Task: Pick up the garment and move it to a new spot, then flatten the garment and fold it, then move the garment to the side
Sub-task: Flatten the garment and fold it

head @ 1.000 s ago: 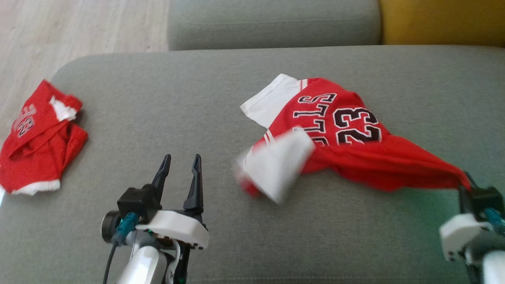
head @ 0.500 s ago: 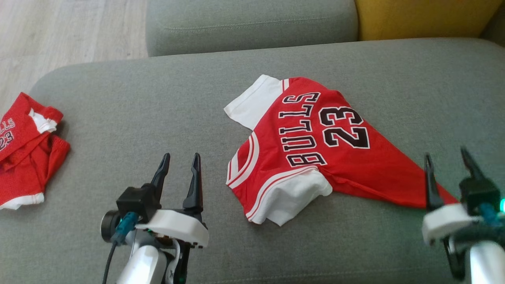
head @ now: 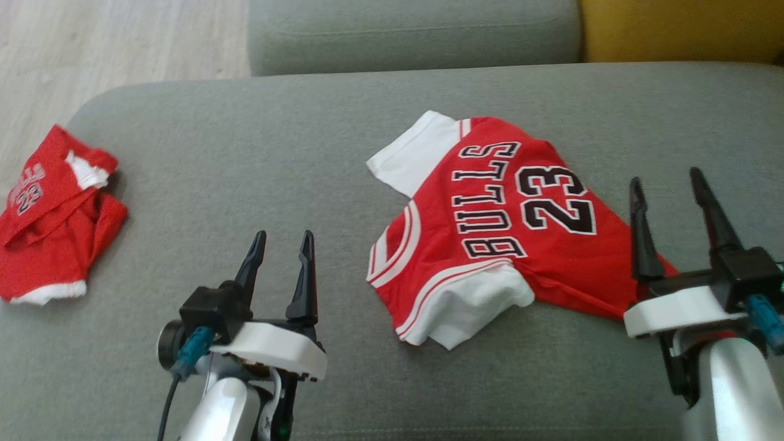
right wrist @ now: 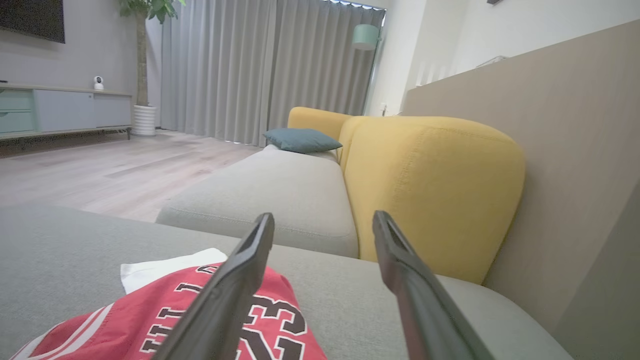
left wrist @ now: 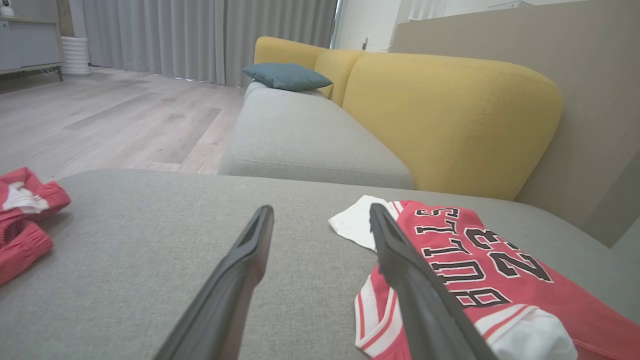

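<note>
The garment [head: 508,226] is a red shirt with white sleeves and "BULLS 23" in black; it lies rumpled on the grey cushion [head: 275,165], right of centre. It also appears in the left wrist view [left wrist: 480,280] and the right wrist view [right wrist: 165,320]. My right gripper [head: 666,179] stands open over the garment's lower right end, with nothing between its fingers. To the left of the garment my left gripper [head: 282,236] is open over bare cushion, holding nothing.
A second red garment [head: 52,214] lies bunched at the cushion's left edge. Another grey seat cushion [head: 410,33] and a yellow backrest [head: 680,27] lie beyond. Wooden floor [head: 116,43] shows at the upper left.
My right gripper has let go of the garment's corner and opened, then lifted up. The garment has dropped flat onto the cushion. The camera has shifted slightly.
</note>
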You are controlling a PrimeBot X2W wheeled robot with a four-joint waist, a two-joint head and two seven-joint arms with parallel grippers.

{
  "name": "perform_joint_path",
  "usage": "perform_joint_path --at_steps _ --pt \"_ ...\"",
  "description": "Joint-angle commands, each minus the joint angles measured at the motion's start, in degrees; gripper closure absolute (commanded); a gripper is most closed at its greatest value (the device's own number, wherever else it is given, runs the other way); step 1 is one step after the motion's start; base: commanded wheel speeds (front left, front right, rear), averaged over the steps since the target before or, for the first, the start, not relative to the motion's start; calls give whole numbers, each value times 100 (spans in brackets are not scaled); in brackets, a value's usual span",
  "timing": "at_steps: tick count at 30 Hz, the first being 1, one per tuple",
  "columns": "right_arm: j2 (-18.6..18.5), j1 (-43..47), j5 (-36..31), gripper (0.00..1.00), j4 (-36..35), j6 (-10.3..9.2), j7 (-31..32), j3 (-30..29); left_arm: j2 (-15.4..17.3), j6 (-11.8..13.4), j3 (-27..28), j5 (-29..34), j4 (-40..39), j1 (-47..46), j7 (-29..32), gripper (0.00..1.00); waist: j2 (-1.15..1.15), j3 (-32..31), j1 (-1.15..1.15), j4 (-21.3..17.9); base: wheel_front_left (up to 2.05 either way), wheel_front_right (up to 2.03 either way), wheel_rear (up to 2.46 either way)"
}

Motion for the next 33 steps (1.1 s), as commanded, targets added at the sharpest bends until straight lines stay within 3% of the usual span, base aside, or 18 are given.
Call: perform_joint_path --at_steps 1,10,16,22,28,33 --pt "-16 -332 40 0 -140 22 -47 183 14 6 147 -43 -228 -322 -70 0 0 75 0 124 0 0 0" --pt "-144 -1698 -136 0 616 22 600 455 14 -8 -140 -167 -358 -711 -70 0 0 764 0 946 0 0 0" --pt "-867 -3145 194 0 2182 22 1675 862 14 31 -557 -421 -437 -1043 -70 0 0 1326 0 1625 0 0 0" --pt "-1696 -4138 865 0 3667 22 2507 1807 14 124 -871 -670 -490 -1239 -70 0 0 1676 0 2159 0 0 0" --pt "-2119 -4822 1583 0 4450 22 3092 2745 14 179 -990 -779 -545 -1306 -70 0 0 1908 0 2384 0 0 0" --pt "-2300 -5234 1872 0 4740 22 3267 3181 14 196 -1014 -822 -593 -1358 -70 0 0 2063 0 2435 0 0 0"
